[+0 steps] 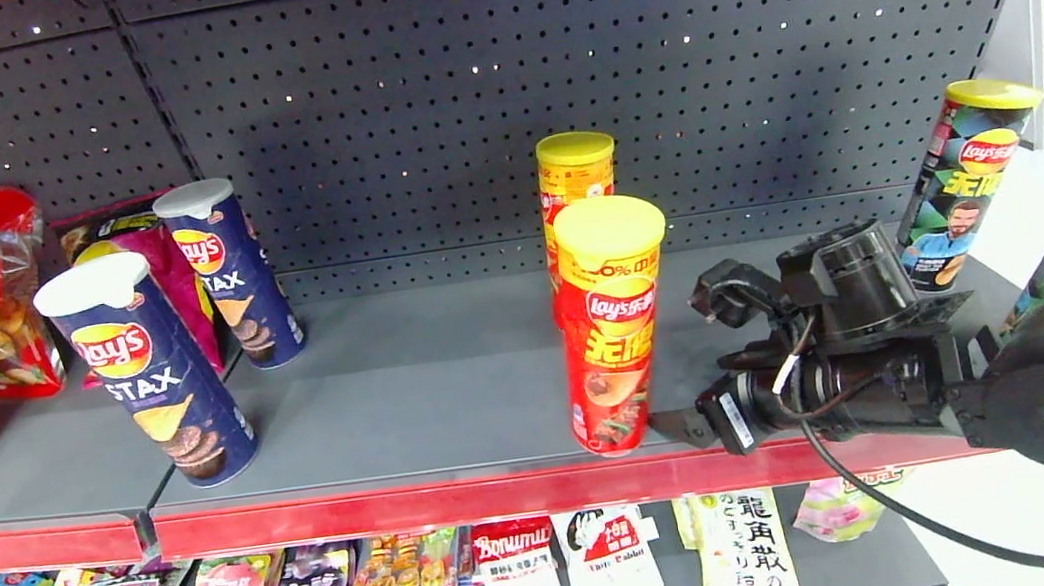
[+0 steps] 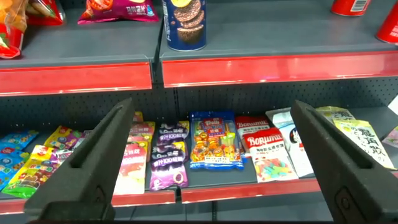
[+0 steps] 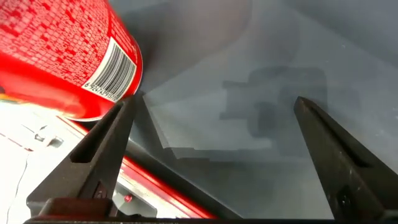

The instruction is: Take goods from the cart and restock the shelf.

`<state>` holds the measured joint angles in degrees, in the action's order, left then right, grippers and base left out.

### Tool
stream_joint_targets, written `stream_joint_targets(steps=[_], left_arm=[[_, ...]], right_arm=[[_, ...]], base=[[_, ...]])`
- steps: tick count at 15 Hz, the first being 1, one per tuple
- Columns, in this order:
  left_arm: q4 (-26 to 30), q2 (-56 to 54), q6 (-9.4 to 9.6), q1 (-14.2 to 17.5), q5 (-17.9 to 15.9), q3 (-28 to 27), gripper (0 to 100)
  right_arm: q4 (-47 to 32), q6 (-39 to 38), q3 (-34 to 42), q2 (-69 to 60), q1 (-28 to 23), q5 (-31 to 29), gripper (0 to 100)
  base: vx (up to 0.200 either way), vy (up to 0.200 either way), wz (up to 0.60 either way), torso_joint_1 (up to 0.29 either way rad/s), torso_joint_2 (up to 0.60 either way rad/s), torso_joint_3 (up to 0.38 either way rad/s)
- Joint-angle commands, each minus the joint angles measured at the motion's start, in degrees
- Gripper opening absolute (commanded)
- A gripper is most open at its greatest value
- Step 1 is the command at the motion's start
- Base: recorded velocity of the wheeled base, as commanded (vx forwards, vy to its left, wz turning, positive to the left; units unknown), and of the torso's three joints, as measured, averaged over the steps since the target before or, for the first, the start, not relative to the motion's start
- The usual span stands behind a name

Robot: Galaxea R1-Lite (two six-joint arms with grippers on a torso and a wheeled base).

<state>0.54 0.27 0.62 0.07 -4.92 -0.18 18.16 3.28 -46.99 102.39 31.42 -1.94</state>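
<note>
Plainly, left gripper (image 2: 211, 109) and right gripper (image 3: 214, 106) gape empty, the latter beside the lidded red can (image 1: 616, 341).

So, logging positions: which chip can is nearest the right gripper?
The front red, yellow-lidded can, at the shelf edge beside the right gripper; its twin stands behind.

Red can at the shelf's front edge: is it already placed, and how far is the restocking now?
Done: the red can stands upright on the shelf, in front of a second can. In hand: nothing; the right gripper is open beside the red can, and the left gripper is open and empty. Left: probably fetching the next item; how many remain I cannot tell.
</note>
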Motion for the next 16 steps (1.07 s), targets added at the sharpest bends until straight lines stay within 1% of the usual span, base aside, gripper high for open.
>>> stream_joint_targets(steps=[1,12,16], left_arm=[[0.0,0.0,-0.01,0.0,0.0,0.0,100],[0.0,0.0,-0.01,0.0,0.0,0.0,100],[0.0,0.0,-0.01,0.0,0.0,0.0,100]], right_arm=[[-0.1,0.1,-0.2,0.4,0.5,0.0,100],[-0.1,0.1,-0.9,0.9,2.5,-0.7,100],[-0.1,0.2,-0.6,0.8,1.5,-1.8,100]], base=[[0.0,0.0,0.0,0.0,0.0,0.0],[0.0,0.0,0.0,0.0,0.0,0.0],[0.0,0.0,0.0,0.0,0.0,0.0]])
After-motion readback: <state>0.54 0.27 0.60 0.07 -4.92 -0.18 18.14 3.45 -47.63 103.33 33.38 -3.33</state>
